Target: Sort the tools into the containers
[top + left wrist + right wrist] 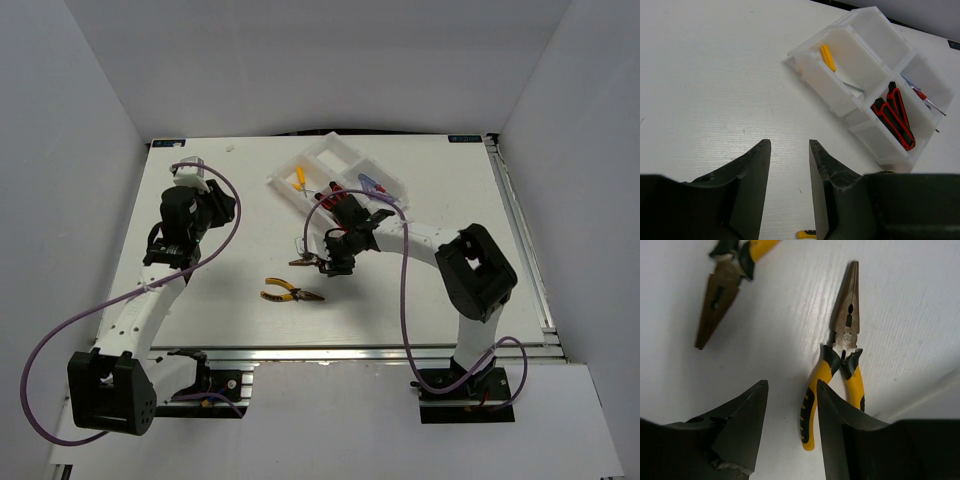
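Pliers point(291, 292) on white table point(230, 220), white walls point(300, 60)

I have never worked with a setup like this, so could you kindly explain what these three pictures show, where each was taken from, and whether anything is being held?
This is a robot with two arms bolted at the near edge of a white table. The overhead view looks down from above and behind them. The other two views come from cameras on the wrists, so the dark shapes at the bottom are each arm's own fingers.

The left gripper is open over bare table, holding nothing. Ahead of it sits the white divided tray, already containing a small yellow-handled tool, two red-and-black utility knives and thin screwdrivers.

The right gripper is also open and empty, hovering right over one pair of yellow-handled pliers. A second pair lies nearby on the table.
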Robot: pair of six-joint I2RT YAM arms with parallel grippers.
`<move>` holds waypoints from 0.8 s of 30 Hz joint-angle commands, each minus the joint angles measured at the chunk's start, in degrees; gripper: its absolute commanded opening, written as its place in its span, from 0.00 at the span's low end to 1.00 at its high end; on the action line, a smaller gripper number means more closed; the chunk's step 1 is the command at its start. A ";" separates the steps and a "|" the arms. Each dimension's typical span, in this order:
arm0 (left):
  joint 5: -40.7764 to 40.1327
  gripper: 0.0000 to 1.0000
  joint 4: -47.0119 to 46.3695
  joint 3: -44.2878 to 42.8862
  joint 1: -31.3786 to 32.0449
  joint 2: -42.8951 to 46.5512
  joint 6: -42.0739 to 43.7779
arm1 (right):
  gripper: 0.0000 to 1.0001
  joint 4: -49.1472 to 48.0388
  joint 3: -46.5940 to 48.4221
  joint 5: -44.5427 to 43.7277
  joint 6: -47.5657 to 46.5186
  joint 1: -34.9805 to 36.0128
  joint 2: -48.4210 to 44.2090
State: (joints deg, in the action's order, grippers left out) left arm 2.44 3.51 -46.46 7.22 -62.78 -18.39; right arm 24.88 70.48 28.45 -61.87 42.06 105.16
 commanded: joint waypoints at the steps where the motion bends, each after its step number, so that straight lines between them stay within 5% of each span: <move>1: 0.20 0.48 0.36 -1.71 -0.37 1.79 0.55 | 0.50 -3.88 3.16 -5.32 5.79 0.47 4.24; 18: 0.64 0.48 0.27 -1.62 -0.46 2.14 0.64 | 0.47 -6.43 3.96 -12.00 12.20 0.48 6.98; 24: 0.46 0.48 0.27 -1.53 -0.37 2.23 0.64 | 0.38 -3.97 3.18 -11.31 15.28 0.74 8.22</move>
State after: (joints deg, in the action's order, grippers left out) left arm 2.52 3.51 -46.46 7.20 -62.67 -18.28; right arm 19.55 74.37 17.58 -48.58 42.26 112.46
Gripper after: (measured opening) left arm 0.476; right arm 0.386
